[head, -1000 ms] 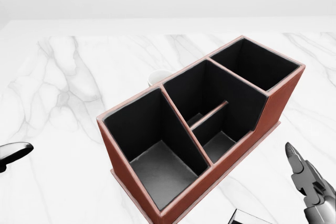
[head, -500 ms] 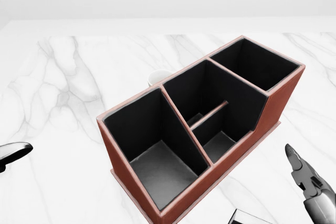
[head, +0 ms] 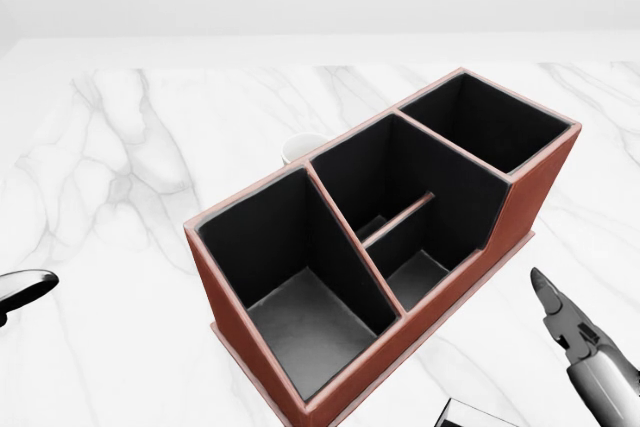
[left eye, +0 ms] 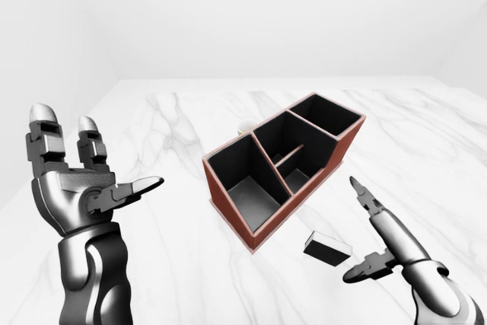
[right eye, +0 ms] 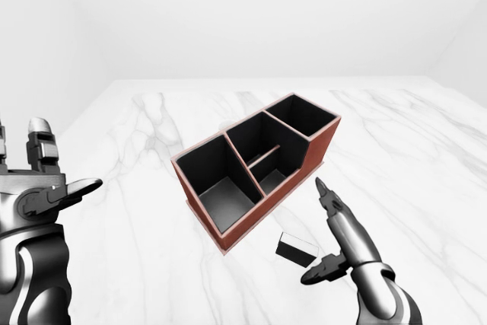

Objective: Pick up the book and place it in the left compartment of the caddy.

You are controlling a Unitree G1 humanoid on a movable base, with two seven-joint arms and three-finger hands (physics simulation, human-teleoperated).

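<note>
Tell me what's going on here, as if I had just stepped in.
A simulated humanoid stands at a marble table with a red-brown caddy on it. Both hands are open and hold nothing: the left hand is raised at the left-eye view's left, and the right hand hovers just right of a small dark book lying flat beside the caddy. The caddy's compartments look empty, so the book is not yet picked up.

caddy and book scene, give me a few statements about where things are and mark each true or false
1. The book lies on the marble table, outside the caddy. True.
2. The right hand is closed round the book. False: its fingers are open, the book lies beside it.
3. The caddy's left compartment holds nothing visible. True.
4. The left hand grips the caddy. False: it is open, well to the caddy's left.
5. A white object peeks out above the caddy in the head view. True.
</note>
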